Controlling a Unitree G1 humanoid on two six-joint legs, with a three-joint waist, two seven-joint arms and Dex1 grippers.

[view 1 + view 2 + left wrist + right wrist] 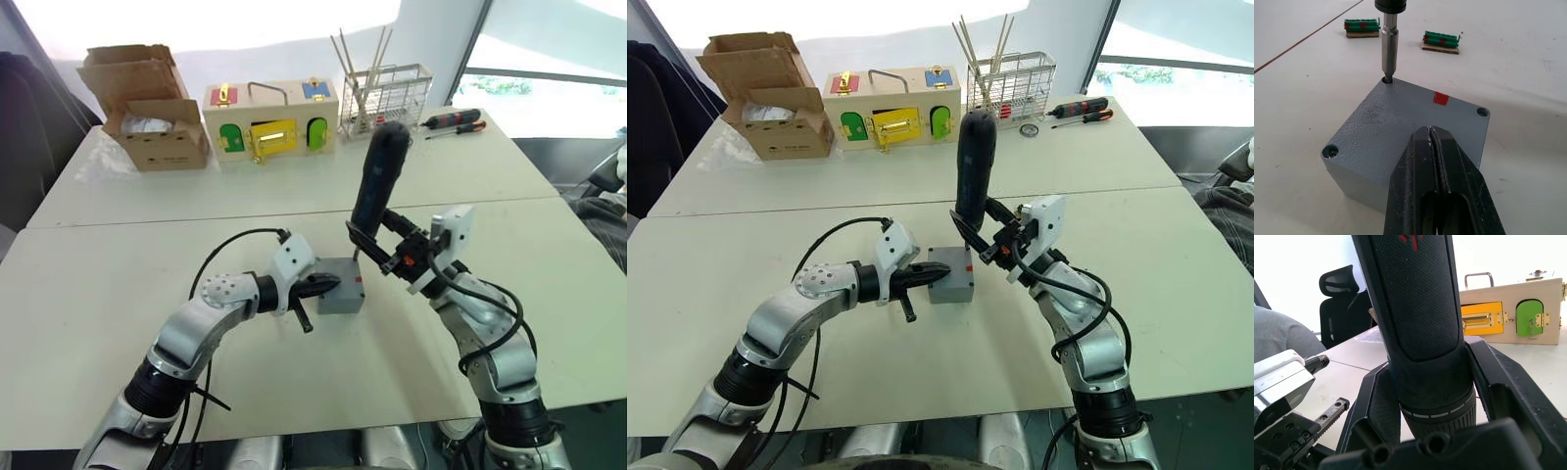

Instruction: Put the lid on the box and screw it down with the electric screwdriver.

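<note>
The grey box stands mid-table with the grey lid on top of it; a red mark shows on the lid. My left gripper is shut with nothing between its fingers, and its tip lies over the lid's middle. My right gripper is shut on the electric screwdriver, held upright over the box's far right corner. The metal bit stands in one corner hole of the lid. Two other corner holes show dark screw heads or recesses.
Along the far table edge stand a cardboard carton, a wooden latch box, a wire rack with sticks and two red-and-black hand screwdrivers. Two green terminal strips lie beyond the box. A person in grey sits nearby.
</note>
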